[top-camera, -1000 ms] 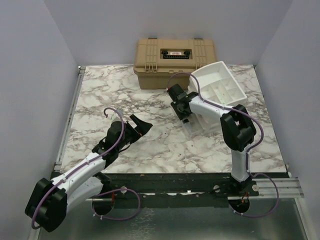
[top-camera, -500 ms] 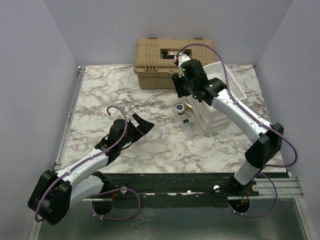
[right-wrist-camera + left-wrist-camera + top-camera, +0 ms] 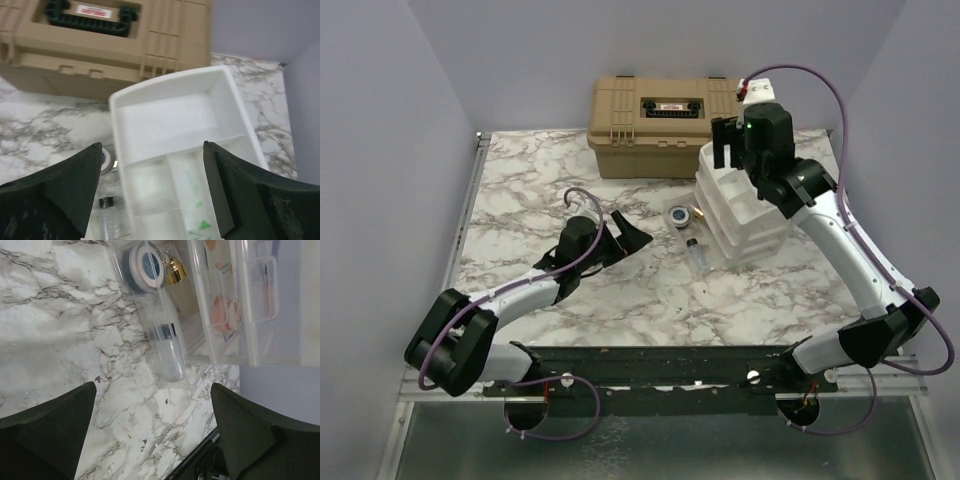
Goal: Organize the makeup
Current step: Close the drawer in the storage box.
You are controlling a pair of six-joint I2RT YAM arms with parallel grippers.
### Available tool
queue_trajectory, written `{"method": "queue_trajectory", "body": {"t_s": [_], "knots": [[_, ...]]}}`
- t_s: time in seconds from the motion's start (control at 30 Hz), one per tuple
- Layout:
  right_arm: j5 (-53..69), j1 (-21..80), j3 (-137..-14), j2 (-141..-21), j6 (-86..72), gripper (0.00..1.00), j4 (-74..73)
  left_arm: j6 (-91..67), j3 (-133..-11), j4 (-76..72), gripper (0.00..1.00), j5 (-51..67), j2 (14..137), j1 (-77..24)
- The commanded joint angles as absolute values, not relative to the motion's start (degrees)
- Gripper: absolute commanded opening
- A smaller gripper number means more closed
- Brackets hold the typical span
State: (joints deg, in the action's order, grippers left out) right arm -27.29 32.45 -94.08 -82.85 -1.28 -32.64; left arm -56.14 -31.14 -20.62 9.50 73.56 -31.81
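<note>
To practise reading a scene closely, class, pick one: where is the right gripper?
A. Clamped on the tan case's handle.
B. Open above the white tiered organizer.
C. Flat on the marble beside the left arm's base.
B: the right gripper hangs open over the white organizer, and its wrist view looks down into it between spread fingers.

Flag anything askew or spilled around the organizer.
Green smears stain one compartment of the white organizer. A clear bottle lies on its side at its edge, near the round jar. Nothing else stands out.
</note>
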Motion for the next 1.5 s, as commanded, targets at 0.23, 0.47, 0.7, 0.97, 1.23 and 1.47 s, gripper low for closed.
{"method": "queue_trajectory", "body": {"t_s": [0.23,0.47,0.7,0.97,1.23,1.47], "knots": [[-5.03,6.67,-94.47,-81.71,-14.0,0.87,-36.03,-52.83,-38.05,-28.71,0.99,14.18,85.57,-35.16],[10.43,-4.11,-87.16,-79.9,-20.69,0.87,-30.56,-54.09,-40.29,-31.88,0.99,14.9,90.52,-37.01],[15.63,-7.77,-83.98,-80.42,-21.58,0.88,-28.62,-56.11,-41.29,-35.65,0.98,15.97,93.33,-37.82],[21.35,-11.05,-81.5,-81.6,-21.58,0.88,-26.69,-57.38,-41.66,-38.84,0.96,16.04,95.51,-38.16],[35.0,-11.14,-82.94,-87.48,-20.0,0.88,-28.23,-59.72,-42.42,-47.2,0.91,16.06,100.77,-38.96],[38.76,-11.12,-83.77,-90.07,-19.01,0.88,-29.45,-62.89,-43.68,-60.45,0.81,15.65,107.83,-39.21]]}}
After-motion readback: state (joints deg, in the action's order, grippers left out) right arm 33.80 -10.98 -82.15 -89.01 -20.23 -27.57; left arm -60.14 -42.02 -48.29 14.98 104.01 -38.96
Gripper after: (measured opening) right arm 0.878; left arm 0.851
